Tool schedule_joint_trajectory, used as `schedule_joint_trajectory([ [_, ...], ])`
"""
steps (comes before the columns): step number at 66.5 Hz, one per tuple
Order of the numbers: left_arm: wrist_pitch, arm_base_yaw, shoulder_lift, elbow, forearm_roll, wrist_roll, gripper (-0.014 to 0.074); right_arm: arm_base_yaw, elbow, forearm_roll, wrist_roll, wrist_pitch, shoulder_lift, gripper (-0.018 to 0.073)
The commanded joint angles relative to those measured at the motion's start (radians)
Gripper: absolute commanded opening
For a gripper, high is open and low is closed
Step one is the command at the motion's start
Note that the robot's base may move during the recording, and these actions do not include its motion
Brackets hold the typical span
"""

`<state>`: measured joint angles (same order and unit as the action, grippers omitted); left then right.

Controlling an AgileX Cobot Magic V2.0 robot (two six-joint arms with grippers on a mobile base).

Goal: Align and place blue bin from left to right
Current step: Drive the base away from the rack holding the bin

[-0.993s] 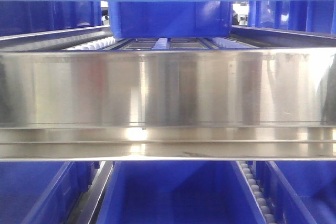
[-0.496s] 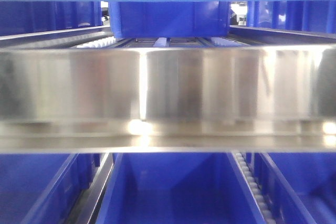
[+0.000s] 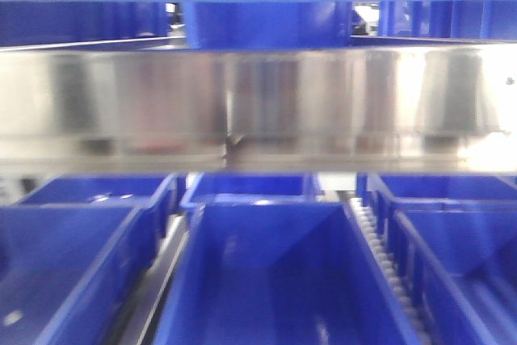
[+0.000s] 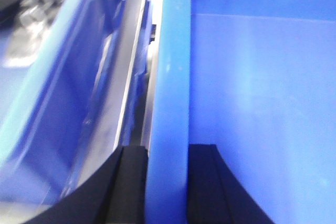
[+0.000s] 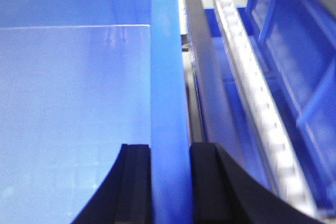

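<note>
Clamping blue bin (image 4: 169, 66) — left claw (image 4: 167, 153), right claw (image 5: 169, 150)

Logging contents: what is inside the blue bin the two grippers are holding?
Only bare floor and inner walls show inside the blue bin in both wrist views. The left gripper and right gripper clamp its side walls; the end nearest them is out of frame.

No text, label, brand, number or sign legible anywhere, blue bin (image 4: 169, 77) included.
</note>
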<state>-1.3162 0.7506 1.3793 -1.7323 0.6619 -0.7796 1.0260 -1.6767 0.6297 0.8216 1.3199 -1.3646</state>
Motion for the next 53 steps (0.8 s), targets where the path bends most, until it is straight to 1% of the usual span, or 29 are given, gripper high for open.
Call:
schedule_joint_trajectory([
  [1,0.095,0.03,0.0,-0.018,-0.048,-0.005,-0.0111,0.026,-0.008,-0.027,-0.004,-0.102,0.001,-0.0162],
  [53,0.095,0.03,0.0,-0.018,-0.044,-0.005,-0.0111,0.026,-0.008,-0.027,-0.004,-0.102,0.001,-0.0162],
])
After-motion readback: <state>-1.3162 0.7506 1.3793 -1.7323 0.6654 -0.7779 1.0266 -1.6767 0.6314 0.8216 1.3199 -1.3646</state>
